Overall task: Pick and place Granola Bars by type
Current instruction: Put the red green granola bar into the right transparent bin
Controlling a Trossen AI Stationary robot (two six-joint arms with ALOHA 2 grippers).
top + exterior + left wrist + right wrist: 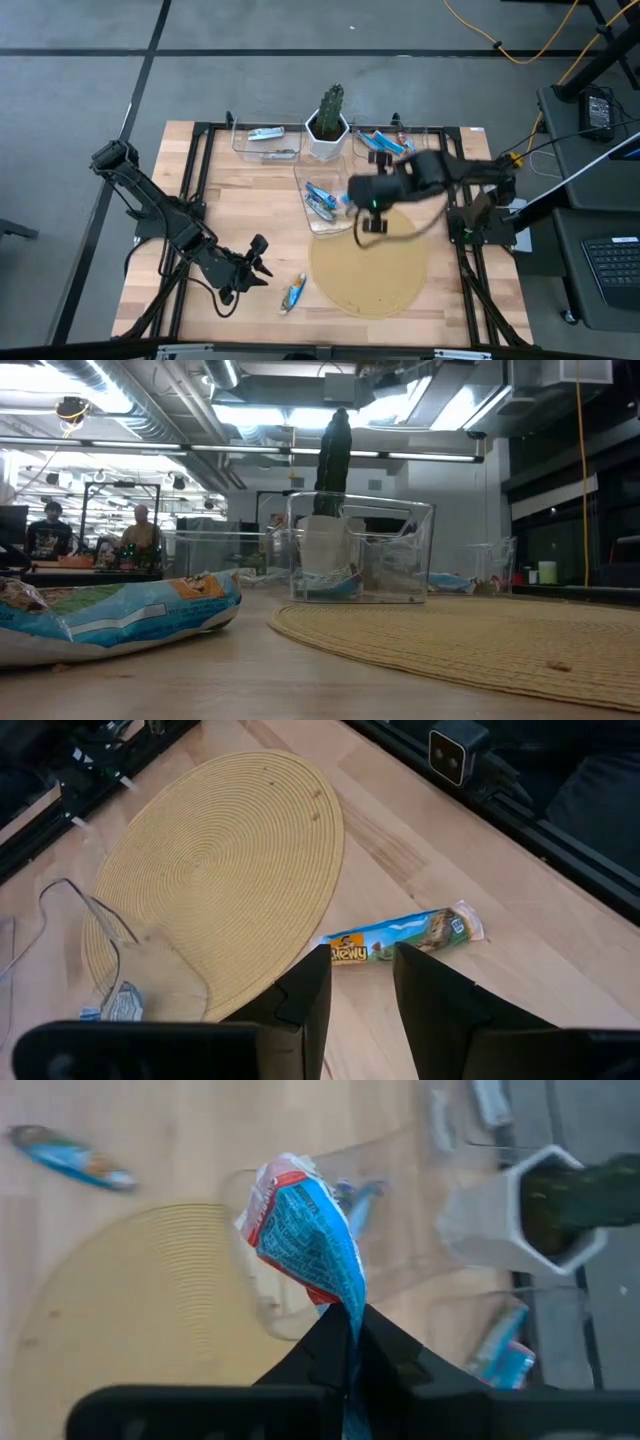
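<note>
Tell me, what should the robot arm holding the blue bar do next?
Probably carry it toward a bin. The right gripper is shut on a blue bar, hanging above the round mat beside the clear bin holding other blue bars.

We read only one word in these views: "chewy", printed in yellow letters on the blue wrapper of the granola bar [400, 937] that lies on the wooden table [520, 980] just beside the woven mat [220, 870], seen in the left wrist view beyond the left gripper [362, 982]. A small blue emblem sits near one end of that wrapper, but we cannot make out its lettering. The bar pinched in the right gripper [352, 1342] carries fine print on its blue and red wrapper [305, 1230]; we cannot read it. The wrapper [110, 615] close to the low camera shows no legible text either.
</note>
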